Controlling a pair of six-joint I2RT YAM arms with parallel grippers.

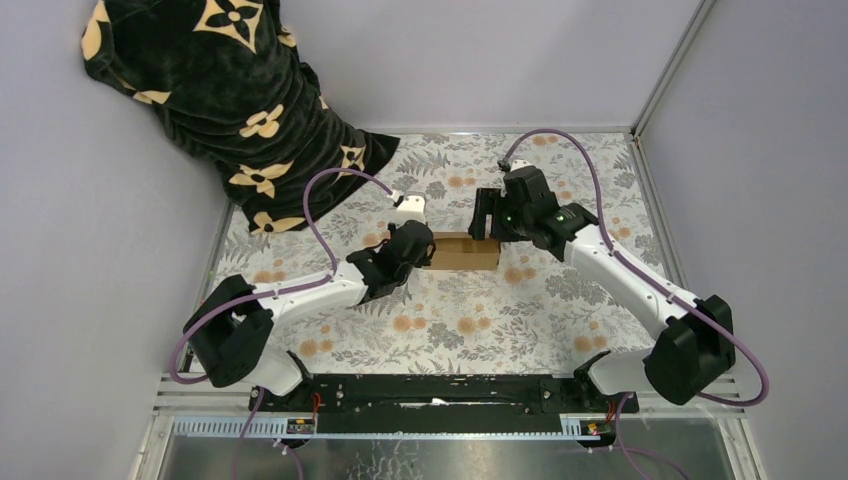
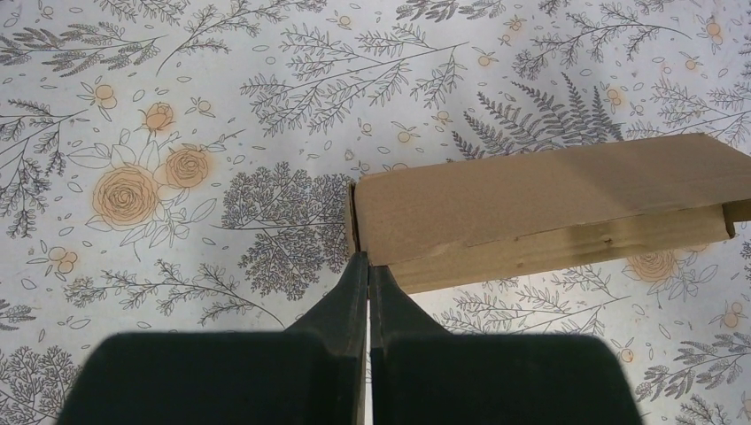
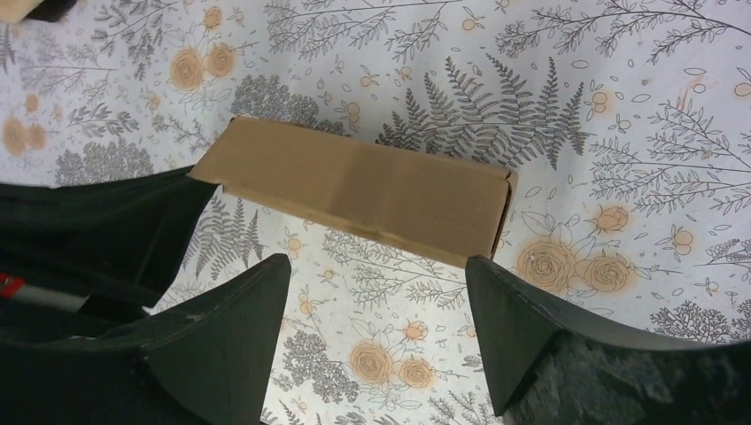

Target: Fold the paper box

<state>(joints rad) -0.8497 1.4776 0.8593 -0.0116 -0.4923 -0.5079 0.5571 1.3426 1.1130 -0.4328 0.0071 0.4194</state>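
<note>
Midway across the flower-printed bench [image 1: 450,330], between the two arms, lies the plain brown cardboard box [image 1: 465,251], already folded into a low, long rectangular shape. Its long axis runs left to right, roughly parallel to the bench's near edge, with one short end toward each arm.

The left fingers [image 2: 354,297] are shut on a thin edge of the cardboard. Their joined tips sit at the near corner of the box's left end. Shut like that they serve as a clamp, so I judge they are there to hold that end.

The right fingers [image 3: 522,328] are spread wide and hold nothing. From their own wrist camera the box [image 3: 363,190] lies just beyond the tips, not between them; from above they hang over its right end. That wide spread would suit coming down across the box's width or pressing on its top.

From the left wrist the box [image 2: 540,199] shows a top panel overhanging a paler strip along one long side, and a small tab at its other end, so the closing flap looks not quite tucked home.

A black blanket with tan flower motifs [image 1: 230,90] is bunched in the far left corner, well apart from the work.
</note>
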